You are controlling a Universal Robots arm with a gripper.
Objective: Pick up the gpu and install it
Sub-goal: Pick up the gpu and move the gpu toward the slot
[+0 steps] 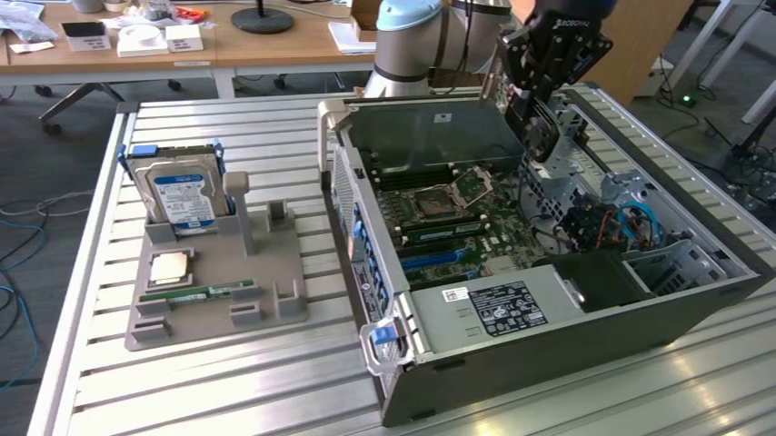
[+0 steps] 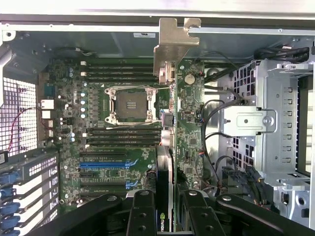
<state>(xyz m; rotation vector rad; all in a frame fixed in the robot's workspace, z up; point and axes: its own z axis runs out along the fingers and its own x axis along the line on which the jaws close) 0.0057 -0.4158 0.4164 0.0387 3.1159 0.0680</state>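
Going big to small: the silver slatted metal table (image 1: pixel 218 381) carries a dark grey open tower PC case (image 1: pixel 546 341) lying on its side across the middle and right of the exterior view, with its green motherboard (image 1: pixel 467 227) facing up. In the upper right of that view the black robot gripper (image 1: pixel 535 113) hangs over the far end of the case. It's carrying the gpu (image 2: pixel 165 172), a thin dark expansion card that the wrist view shows edge-on above the motherboard, not seated in any slot as far as I can tell. The jaws are pinching the card, with a black finger (image 2: pixel 141 216) on each flat face. My take on handling: it's light and stiff, so no sag, but it's fragile with all those bare components, and something this thin could pivot in the pinch if it bumps anything. The flat faces around the middle look like the right place to hold. That keeps well clear of the connector edge and of the pale silver-beige bent metal bracket (image 2: pixel 174 42) at its far end, which could snag on the case frame.
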